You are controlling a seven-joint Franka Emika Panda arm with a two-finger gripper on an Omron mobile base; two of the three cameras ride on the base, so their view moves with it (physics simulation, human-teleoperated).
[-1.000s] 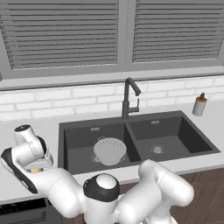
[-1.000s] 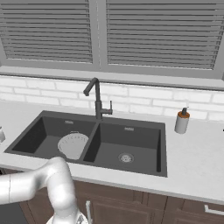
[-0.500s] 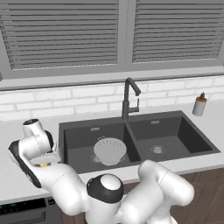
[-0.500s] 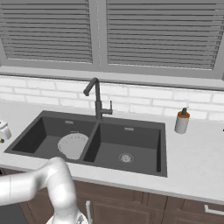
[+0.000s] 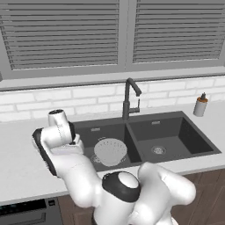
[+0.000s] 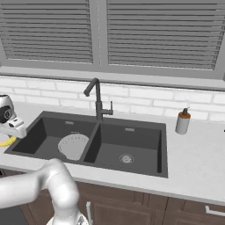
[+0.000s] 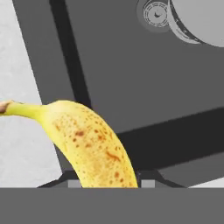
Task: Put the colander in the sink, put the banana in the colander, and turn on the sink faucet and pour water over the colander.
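One colander in sink's left basin | tool gripping banana above counter edge

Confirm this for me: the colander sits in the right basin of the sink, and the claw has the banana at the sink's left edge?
Not quite. The colander sits in the left basin of the sink, as both base views show. The claw does have the banana at the left edge.
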